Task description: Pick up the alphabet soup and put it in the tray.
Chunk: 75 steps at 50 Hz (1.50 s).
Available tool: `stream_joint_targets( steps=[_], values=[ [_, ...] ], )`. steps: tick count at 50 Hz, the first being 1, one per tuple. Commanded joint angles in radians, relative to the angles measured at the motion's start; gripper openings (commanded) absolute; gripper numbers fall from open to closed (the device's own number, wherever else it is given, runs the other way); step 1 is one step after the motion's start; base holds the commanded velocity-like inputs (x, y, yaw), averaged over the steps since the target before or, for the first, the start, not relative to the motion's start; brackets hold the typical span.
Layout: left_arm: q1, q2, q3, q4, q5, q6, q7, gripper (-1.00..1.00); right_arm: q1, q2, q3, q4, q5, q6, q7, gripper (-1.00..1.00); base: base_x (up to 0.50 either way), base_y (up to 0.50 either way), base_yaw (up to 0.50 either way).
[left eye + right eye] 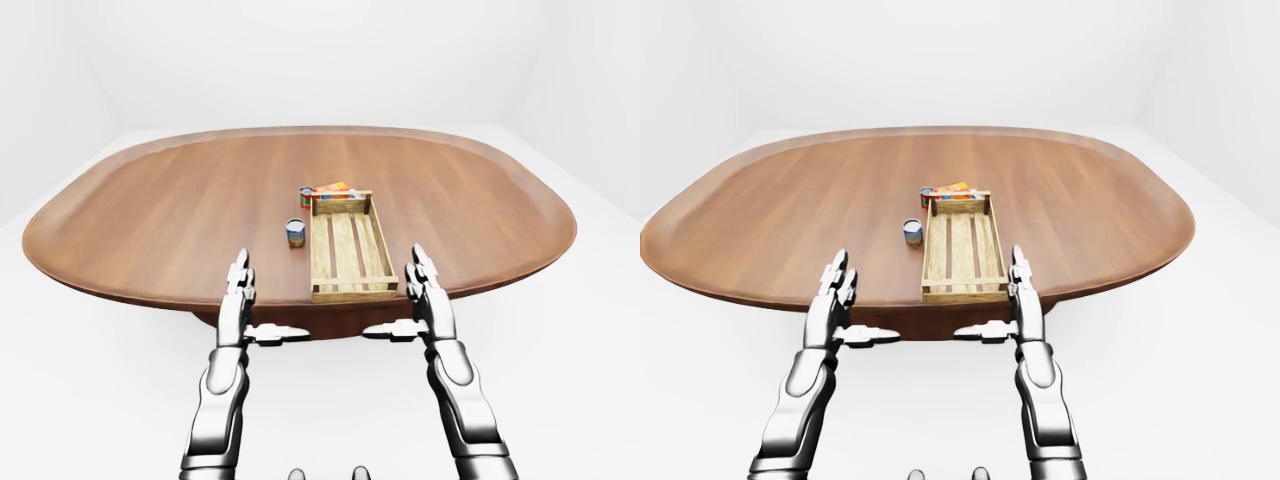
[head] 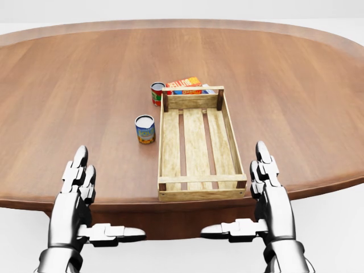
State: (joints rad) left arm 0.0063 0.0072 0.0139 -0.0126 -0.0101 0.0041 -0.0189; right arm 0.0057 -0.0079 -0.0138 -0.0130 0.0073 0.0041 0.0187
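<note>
A small can with a blue and yellow label stands upright on the table just left of the wooden slatted tray; it looks like the alphabet soup. At the tray's top left corner stands a second can, red and green. No object lies inside the tray. My left hand hovers open at the table's lower edge, below and left of the blue can. Level with it, my right hand is open by the tray's lower right corner. Neither hand touches anything.
An orange and red box lies flat against the tray's top end. All of this sits on the oval brown wooden table, which has white floor and walls around it.
</note>
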Motion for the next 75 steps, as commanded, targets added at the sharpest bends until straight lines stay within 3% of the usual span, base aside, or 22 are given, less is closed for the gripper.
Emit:
stream_joint_targets(
  steps=[1,5,7,14,20,41,54,75],
  values=[
    [0.023,0.011,0.022,-0.049,-0.019,0.017,-0.036,1.0,0.022,-0.011,-0.022,-0.05,0.013,0.023,0.034,1.0,0.0,0.0,0.0],
    [0.039,0.01,0.021,-0.093,-0.019,0.037,-0.037,1.0,0.038,-0.009,-0.021,-0.097,0.013,0.046,0.034,1.0,0.0,0.0,0.0],
    [0.043,0.008,0.022,-0.097,-0.021,0.034,-0.039,1.0,0.042,-0.012,-0.019,-0.106,-0.002,0.049,0.032,1.0,0.0,0.0,0.0],
    [0.054,0.009,0.026,-0.143,-0.026,0.059,-0.042,1.0,0.068,-0.013,-0.036,-0.179,0.007,0.083,0.04,1.0,0.0,0.0,0.0],
    [0.05,0.014,0.044,-0.173,-0.035,0.083,-0.043,1.0,0.1,-0.019,-0.073,-0.269,0.024,0.083,0.056,1.0,0.0,0.0,0.0],
    [0.086,0.021,0.108,-0.398,-0.119,0.083,-0.093,1.0,0.208,0.01,-0.184,-0.548,0.048,0.083,0.124,1.0,0.0,0.0,0.0],
    [0.105,0.015,0.124,-0.459,-0.13,0.083,-0.101,1.0,0.25,0.035,-0.203,-0.656,0.072,0.083,0.166,1.0,0.07,-0.05,0.0],
    [0.12,0.009,0.119,-0.488,-0.116,0.083,-0.096,1.0,0.255,0.034,-0.174,-0.645,0.034,0.083,0.183,1.0,0.42,-0.28,0.0]
  ],
)
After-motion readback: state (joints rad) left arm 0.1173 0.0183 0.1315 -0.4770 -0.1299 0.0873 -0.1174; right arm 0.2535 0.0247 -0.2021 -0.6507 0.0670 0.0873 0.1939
